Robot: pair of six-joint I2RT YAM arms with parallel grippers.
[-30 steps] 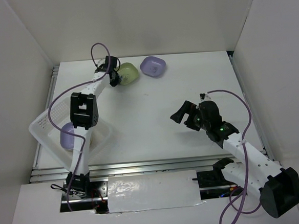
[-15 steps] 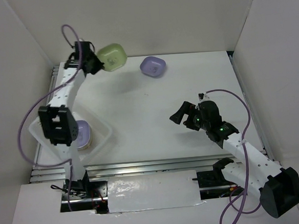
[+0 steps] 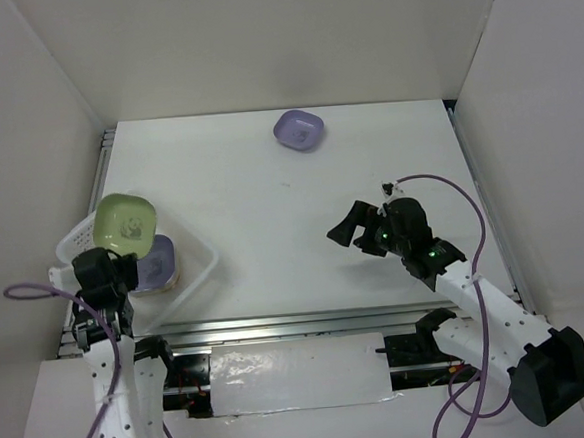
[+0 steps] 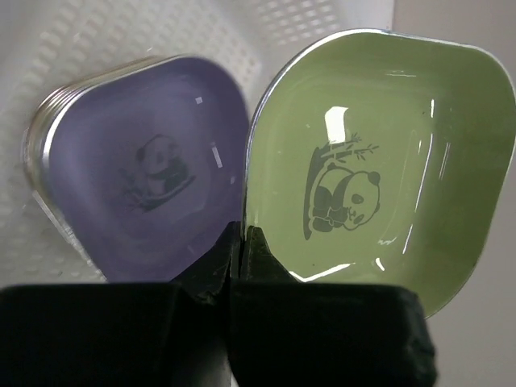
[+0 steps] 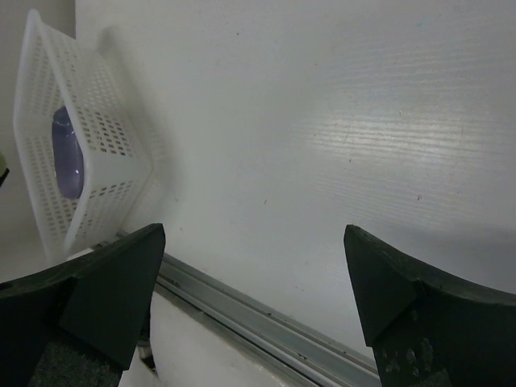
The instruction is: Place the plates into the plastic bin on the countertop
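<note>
gripping the near rim of the green plate (image 4: 379,177), the left claw (image 4: 239,242) is clenched, its fingers pinched tight on the plate's edge. the plate is off the countertop (image 3: 271,210), held up over the far left side of the bin (image 3: 203,267), its hollow face and panda print (image 4: 343,197) turned up toward the top camera. the bin sits at the near left of the countertop, set at an angle, one corner close to the rail (image 3: 309,321). inside it lies a purple plate (image 4: 145,177) on top of a stack; the rims of the plates below show along its left edge in the left wrist view. from that view the green plate overlaps the purple one's right edge, and i cannot tell whether they touch. the right claw (image 3: 345,225) is released, jaws spread wide with nothing between them, hovering over bare countertop right of centre. a second purple plate (image 3: 298,130) lies by the far edge, well apart from both claws.
</note>
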